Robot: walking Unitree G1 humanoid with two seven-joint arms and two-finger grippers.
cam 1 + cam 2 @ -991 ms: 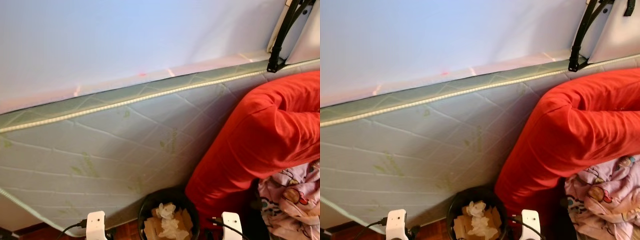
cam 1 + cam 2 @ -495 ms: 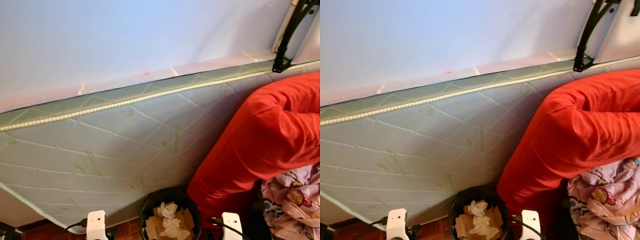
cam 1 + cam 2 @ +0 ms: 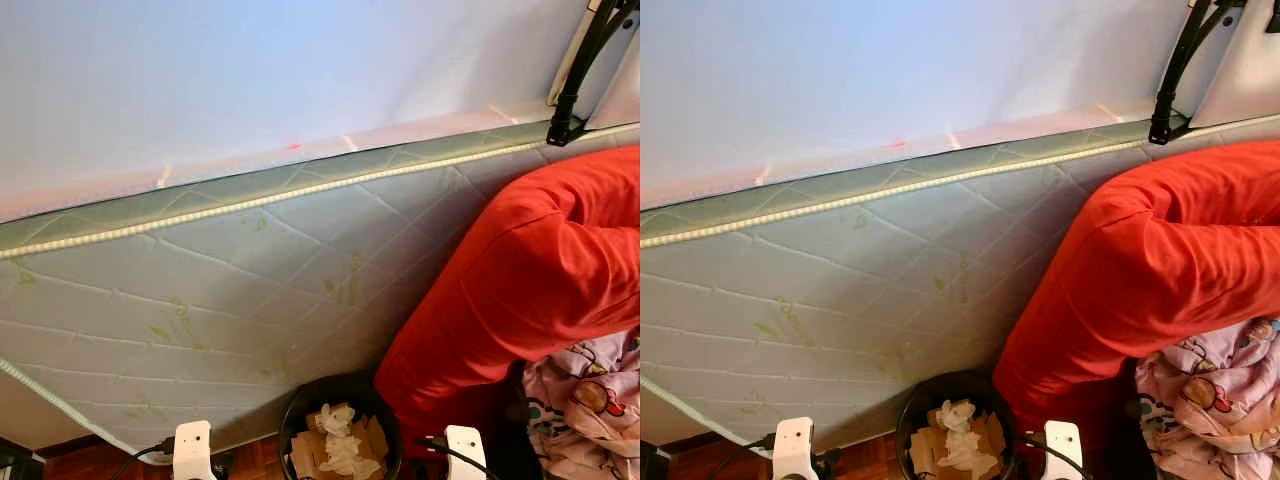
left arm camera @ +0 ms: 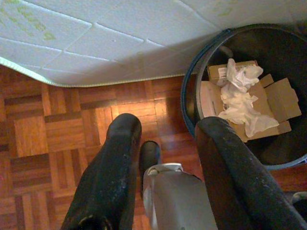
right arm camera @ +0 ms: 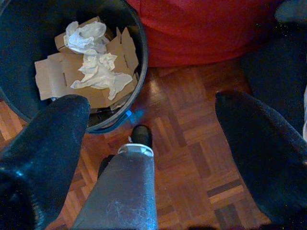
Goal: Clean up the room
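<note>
A black trash bin [image 3: 304,405] stands on the wood floor against the mattress, holding flattened cardboard [image 4: 283,97] and crumpled white tissues [image 5: 99,72]. Both arms hang low on either side of it. My left gripper [image 4: 168,125] is open above the parquet, just beside the bin's rim [image 4: 188,96], with nothing between its fingers. My right gripper [image 5: 153,101] is open too, one finger [image 5: 53,129] over the bin's edge and the other over bare floor, holding nothing.
A quilted white mattress [image 3: 230,290] leans against the pale wall. A big red cushion [image 3: 520,270] lies to the bin's right, with pink patterned cloth [image 3: 590,400] below it. A black bracket [image 3: 575,70] hangs at the top right. Parquet floor [image 5: 192,143] lies around the bin.
The head view has drifted a little, so the whole scene sits slightly differently. The bin, cushion and mattress have not moved.
</note>
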